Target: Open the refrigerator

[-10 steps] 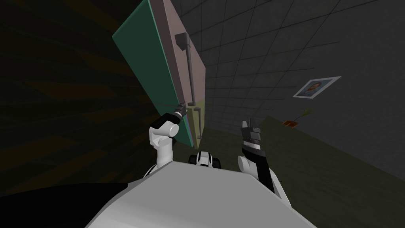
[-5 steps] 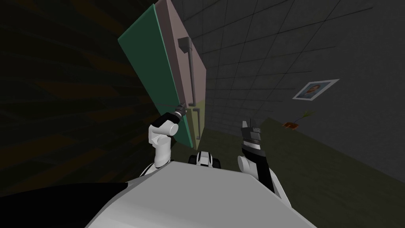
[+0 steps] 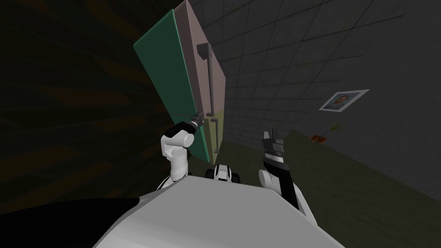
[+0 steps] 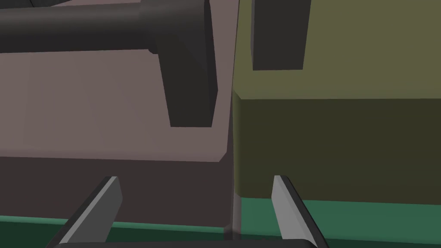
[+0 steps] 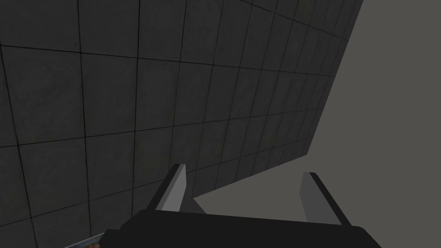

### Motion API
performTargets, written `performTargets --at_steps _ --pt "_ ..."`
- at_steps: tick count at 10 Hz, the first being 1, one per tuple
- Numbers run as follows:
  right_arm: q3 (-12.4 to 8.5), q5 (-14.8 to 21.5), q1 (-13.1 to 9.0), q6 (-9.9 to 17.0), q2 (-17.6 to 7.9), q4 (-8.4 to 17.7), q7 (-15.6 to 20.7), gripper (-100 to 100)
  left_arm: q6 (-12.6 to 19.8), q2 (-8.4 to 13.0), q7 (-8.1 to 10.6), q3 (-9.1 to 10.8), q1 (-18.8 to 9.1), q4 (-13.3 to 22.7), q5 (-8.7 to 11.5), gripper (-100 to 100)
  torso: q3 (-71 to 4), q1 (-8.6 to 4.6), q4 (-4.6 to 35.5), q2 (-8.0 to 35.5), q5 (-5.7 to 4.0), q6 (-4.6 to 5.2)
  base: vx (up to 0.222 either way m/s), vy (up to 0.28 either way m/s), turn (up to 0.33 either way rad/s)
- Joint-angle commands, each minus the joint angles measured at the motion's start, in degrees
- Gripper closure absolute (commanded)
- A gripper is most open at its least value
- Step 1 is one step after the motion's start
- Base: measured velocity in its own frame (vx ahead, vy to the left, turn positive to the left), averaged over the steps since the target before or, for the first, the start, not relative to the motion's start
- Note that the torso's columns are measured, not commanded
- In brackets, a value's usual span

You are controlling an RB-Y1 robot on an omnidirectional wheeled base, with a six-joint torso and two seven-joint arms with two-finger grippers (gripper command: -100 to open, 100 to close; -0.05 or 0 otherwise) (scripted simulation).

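The refrigerator is a tall box with a green side, a pinkish upper door and an olive lower door. Each door carries a dark bar handle. My left gripper is at the doors' side edge, where the two doors meet. In the left wrist view it stands open with nothing between its fingers. Just beyond them are the upper door's edge, the upper handle's foot and the lower door. My right gripper is raised to the right, away from the refrigerator, and open.
A dark tiled wall runs behind and to the right of the refrigerator, with a framed picture on it. A small orange thing with green leaves sits at the wall's foot. Dim olive floor spreads on the right.
The refrigerator has slid a little right and down in the head view, so my view has moved. My left gripper stays at the doors' edge. The right arm has not moved.
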Motion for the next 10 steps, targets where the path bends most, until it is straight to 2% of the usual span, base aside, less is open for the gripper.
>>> performTargets --at_steps 1,3,6,7,8,9,10 --pt "0.0 0.0 0.0 0.0 0.0 0.0 0.0 0 0.3 -3.1 0.03 0.02 -0.6 -2.9 0.4 -100 0.0 -0.06 0.1 0.1 -0.05 -0.02 0.005 -0.006 -0.001" --pt "0.0 0.0 0.0 0.0 0.0 0.0 0.0 0 0.7 -5.6 0.04 0.07 -0.7 -5.7 0.4 -100 0.1 -0.26 0.5 0.3 -0.27 0.02 0.001 -0.006 0.002" --pt "0.0 0.0 0.0 0.0 0.0 0.0 0.0 0 0.7 -5.6 0.04 0.07 -0.7 -5.7 0.4 -100 0.3 -0.48 0.8 0.6 -0.47 0.07 -0.002 -0.001 0.007" --pt "0.0 0.0 0.0 0.0 0.0 0.0 0.0 0 0.8 -6.4 0.04 0.08 -0.7 -6.6 0.4 -100 0.3 -0.44 0.8 0.6 -0.46 0.00 -0.001 0.009 -0.025" --pt "0.0 0.0 0.0 0.0 0.0 0.0 0.0 0 2.1 -5.8 -0.03 0.75 0.7 -5.5 0.8 -100 0.3 -0.43 0.8 0.7 -0.45 -0.02 -0.024 0.016 0.041" --pt "0.0 0.0 0.0 0.0 0.0 0.0 0.0 0 2.2 -5.8 -0.07 0.77 1.0 -5.7 0.8 -100 0.6 -0.24 0.6 0.9 -0.23 -0.23 -0.035 0.009 0.044" --pt "0.0 0.0 0.0 0.0 0.0 0.0 0.0 0 3.7 -6.3 0.69 1.56 0.3 -6.5 0.6 100 0.8 0.05 0.4 1.1 -0.01 -0.42 0.065 0.046 0.039"
